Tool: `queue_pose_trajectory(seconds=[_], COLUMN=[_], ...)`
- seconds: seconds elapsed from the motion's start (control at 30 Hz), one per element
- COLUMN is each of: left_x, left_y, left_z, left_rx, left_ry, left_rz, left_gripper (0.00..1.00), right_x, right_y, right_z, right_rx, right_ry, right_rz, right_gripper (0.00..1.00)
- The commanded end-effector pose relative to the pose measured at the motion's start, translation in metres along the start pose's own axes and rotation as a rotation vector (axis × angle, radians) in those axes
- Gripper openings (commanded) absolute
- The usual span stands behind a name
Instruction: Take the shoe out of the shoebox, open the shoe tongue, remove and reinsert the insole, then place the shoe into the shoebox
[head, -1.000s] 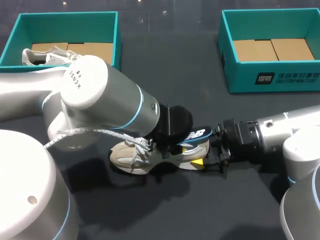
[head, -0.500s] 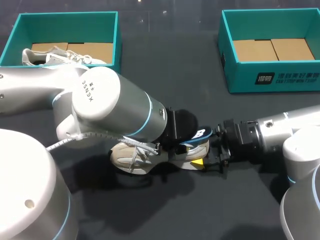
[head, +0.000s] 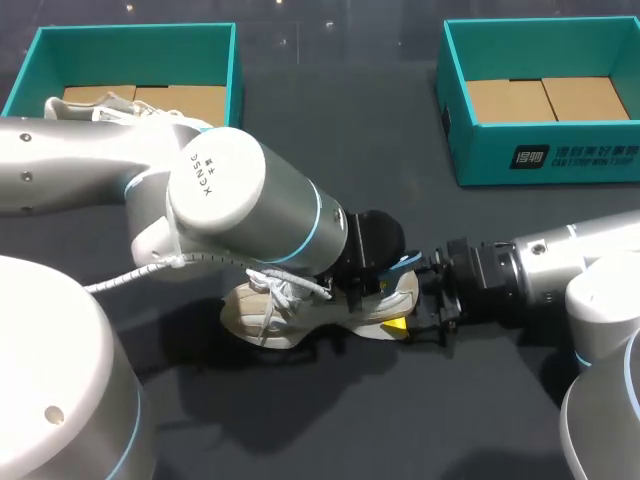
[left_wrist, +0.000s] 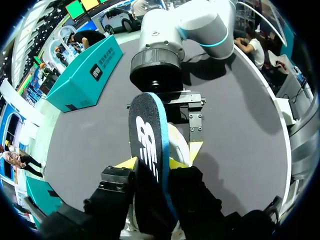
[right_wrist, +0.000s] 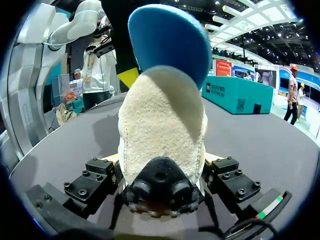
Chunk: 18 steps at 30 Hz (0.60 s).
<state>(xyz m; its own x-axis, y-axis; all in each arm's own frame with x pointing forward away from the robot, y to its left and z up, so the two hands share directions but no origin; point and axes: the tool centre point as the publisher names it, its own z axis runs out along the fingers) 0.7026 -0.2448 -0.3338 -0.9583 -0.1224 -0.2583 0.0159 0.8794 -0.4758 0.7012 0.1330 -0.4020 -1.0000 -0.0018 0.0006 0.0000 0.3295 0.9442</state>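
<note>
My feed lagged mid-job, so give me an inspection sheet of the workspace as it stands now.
Surface: dark table; no damage seen.
Job's things: shoe on its sole mid-table; insole raised above its heel; right shoebox open, no shoe inside.
Clutter: second shoe in left shoebox.
Grippers: left gripper shut on insole; right gripper shut on shoe's heel.
Cables: white cable along left arm.
Surroundings: people and booths around the table.

Left arm overhangs the shoe, right pincer blocks its heel, toe exposed.
</note>
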Motion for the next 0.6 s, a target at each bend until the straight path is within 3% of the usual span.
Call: queue_pose_trajectory(seconds=[0.03, 0.07, 0.33, 0.6], left_x=[-0.007, -0.008, -0.013, -0.02], left_y=[0.002, 0.003, 0.002, -0.024], left_z=[0.0, -0.001, -0.015, -0.038], left_rx=[0.004, 0.008, 0.049, 0.087], left_ry=[0.017, 0.025, 0.107, 0.248], left_rz=[-0.006, -0.008, -0.019, -0.069], left_gripper=[0.07, 0.0, 0.0, 0.0], right_x=[0.002, 0.002, 0.002, 0.002], right_y=[0.0, 0.0, 0.0, 0.0], right_z=[0.001, 0.001, 0.001, 0.001], right_rx=[0.003, 0.003, 0.003, 0.003], right_ry=[-0.002, -0.002, -0.002, -0.002], right_rz=[0.0, 0.0, 0.0, 0.0], right_gripper=[0.0, 0.0, 0.0, 0.0])
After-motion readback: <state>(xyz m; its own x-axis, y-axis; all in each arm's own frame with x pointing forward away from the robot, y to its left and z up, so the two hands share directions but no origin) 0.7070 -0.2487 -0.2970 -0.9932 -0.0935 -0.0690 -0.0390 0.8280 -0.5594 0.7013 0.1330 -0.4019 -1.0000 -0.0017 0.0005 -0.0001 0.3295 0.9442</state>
